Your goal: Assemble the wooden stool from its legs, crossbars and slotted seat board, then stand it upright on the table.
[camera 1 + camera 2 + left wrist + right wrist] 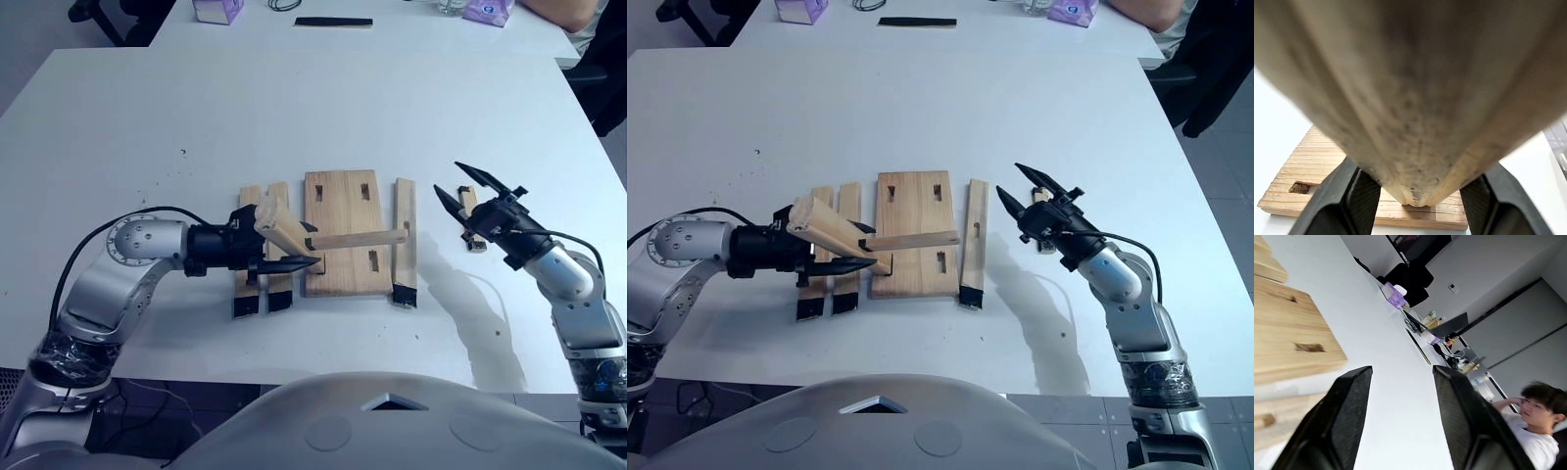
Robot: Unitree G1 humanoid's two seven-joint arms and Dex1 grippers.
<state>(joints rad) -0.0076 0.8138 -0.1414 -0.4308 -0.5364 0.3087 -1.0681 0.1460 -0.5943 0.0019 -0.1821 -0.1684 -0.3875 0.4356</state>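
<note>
Wooden stool is barely started, by my read. Left gripper (299,247) is clamped on one leg (282,227), standing at the near-left edge of the slotted seat board (343,211). A crossbar (358,238) juts from that leg across the board, apparently socketed in, though the joint is hard to make out. Two loose legs (251,199) lie flat left of the board and a third leg (404,264) lies right of it. One leg is slotted into the seat. Right gripper (447,177) hovers spread wide, empty, over a short wooden piece (470,203).

seat board (338,211): pale grained wood | table (294,117): matt white
</note>
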